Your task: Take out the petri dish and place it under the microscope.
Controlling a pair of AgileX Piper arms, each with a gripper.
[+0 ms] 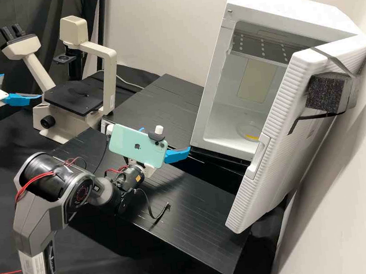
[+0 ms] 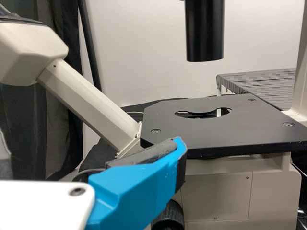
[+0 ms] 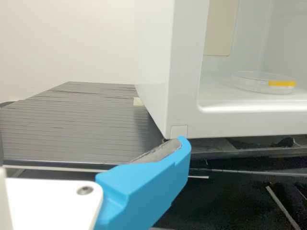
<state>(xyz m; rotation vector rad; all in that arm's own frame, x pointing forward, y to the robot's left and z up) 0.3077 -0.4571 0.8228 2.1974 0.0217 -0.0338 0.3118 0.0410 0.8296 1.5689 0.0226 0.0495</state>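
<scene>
From the nearer right gripper (image 1: 177,150), seemingly spread, the petri dish (image 3: 264,82) lies past the front edge of the white incubator (image 3: 249,120), toward its open door (image 1: 276,139).

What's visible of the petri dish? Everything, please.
The petri dish is round, shallow and transparent, apparently clear plastic or glass, with a yellow strip on its side wall. It lies flat on the floor inside the open white chamber; nothing grips it. I can't tell whether it is lidded or holds anything.
</scene>
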